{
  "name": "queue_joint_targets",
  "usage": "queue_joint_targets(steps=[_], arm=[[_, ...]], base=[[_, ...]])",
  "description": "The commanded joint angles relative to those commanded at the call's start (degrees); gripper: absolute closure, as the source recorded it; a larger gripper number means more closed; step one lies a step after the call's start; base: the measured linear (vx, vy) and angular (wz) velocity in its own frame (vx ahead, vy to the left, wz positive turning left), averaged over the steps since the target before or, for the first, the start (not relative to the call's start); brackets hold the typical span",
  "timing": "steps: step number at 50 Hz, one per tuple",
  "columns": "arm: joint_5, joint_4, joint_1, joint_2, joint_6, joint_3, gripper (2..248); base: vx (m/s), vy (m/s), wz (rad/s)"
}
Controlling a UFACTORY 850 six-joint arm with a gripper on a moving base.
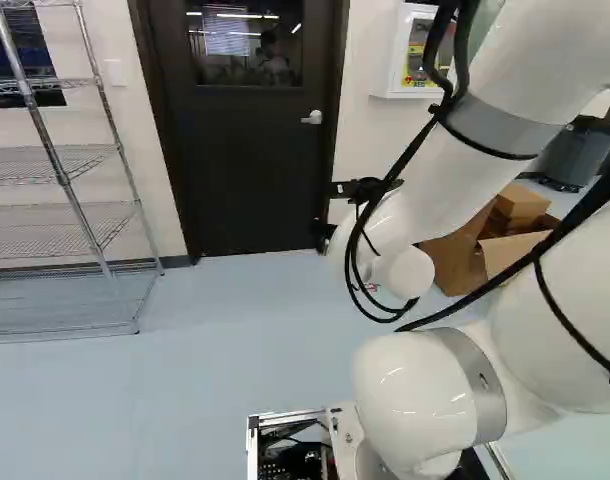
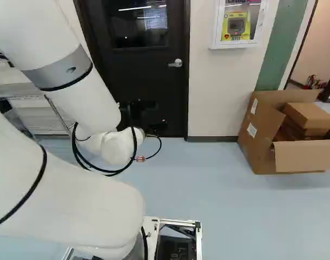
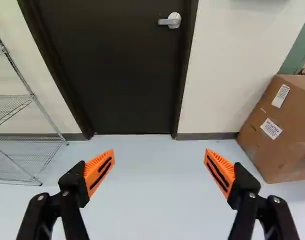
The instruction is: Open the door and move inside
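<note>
Standing shut within its dark frame (image 3: 185, 70), the black door (image 1: 255, 160) is straight ahead of the arm (image 1: 435, 190). Its silver handle (image 2: 176, 63) sits near the right edge in both base views, with the lever reaching level toward the middle of the door. A window (image 1: 250, 45) fills part of the upper door and catches streaks of light.

The fingers (image 1: 341, 189) show in front of the lower door in the left base view. In the wrist view the fingers (image 3: 100, 170) are spread wide, orange pads well apart, holding nothing, with pale blue floor (image 3: 152, 200) between them; the handle is ahead, well apart from them.

To the left of the door in the left base view stands a wire rack (image 1: 55, 165), with a light switch (image 1: 115, 72) on the wall between rack and frame. On the door's other side, a white wall cabinet (image 2: 235, 45) holds a yellow device (image 2: 236, 27). Past it come a green strip (image 2: 281, 49) of wall and an open doorway (image 2: 316, 43) at the right of the right base view. Below, on the floor, rests an open cardboard box (image 2: 262, 130) with smaller cartons (image 2: 311, 116) in it. Nearest of all, at the foot of the right base view, a metal frame (image 2: 181, 222) surrounds dark equipment beside the arm.
</note>
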Motion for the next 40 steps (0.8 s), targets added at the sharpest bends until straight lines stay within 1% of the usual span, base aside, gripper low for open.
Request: queue_joint_targets(steps=[40], arm=[[0.0, 0.0, 0.0, 0.0, 0.0, 0.0, 3]], base=[[0.211, 0.004, -0.022]])
